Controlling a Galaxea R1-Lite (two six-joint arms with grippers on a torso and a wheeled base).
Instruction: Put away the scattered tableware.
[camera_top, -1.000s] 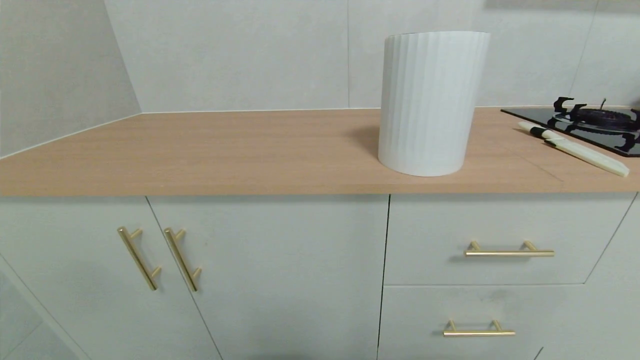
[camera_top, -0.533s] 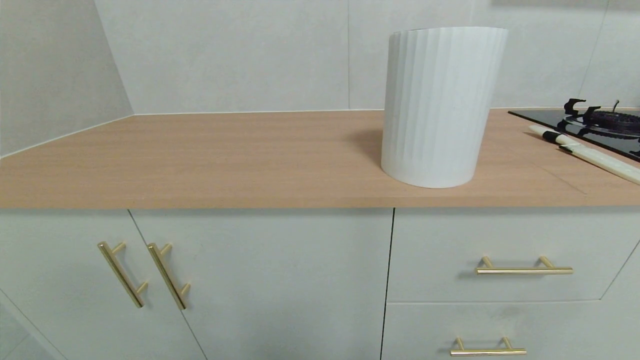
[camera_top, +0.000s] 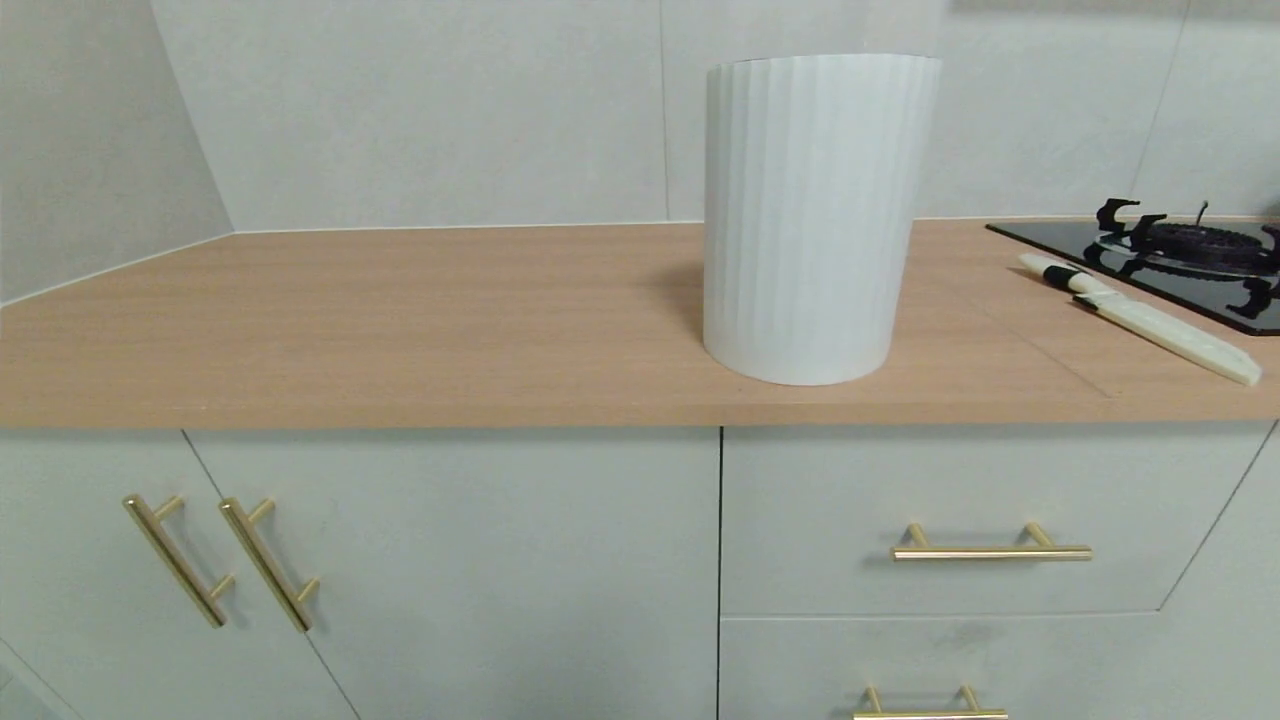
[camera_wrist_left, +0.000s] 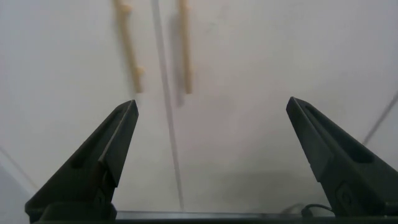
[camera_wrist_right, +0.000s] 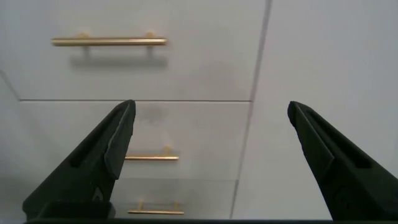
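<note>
A tall white ribbed holder (camera_top: 812, 215) stands on the wooden countertop (camera_top: 400, 310), close to its front edge. A cream-coloured knife (camera_top: 1140, 316) with a black band lies on the counter at the right, beside the stove. My left gripper (camera_wrist_left: 211, 112) is open with nothing between its fingers and faces the cabinet doors below the counter. My right gripper (camera_wrist_right: 211, 112) is open and empty too, facing the drawer fronts.
A black gas stove (camera_top: 1180, 255) sits at the far right of the counter. Below are cabinet doors with two gold handles (camera_top: 220, 565) and drawers with gold handles (camera_top: 990, 550). Tiled walls close the back and left.
The head camera has shifted: the whole scene first slid down and right, then left. The holder and knife keep their places on the counter.
</note>
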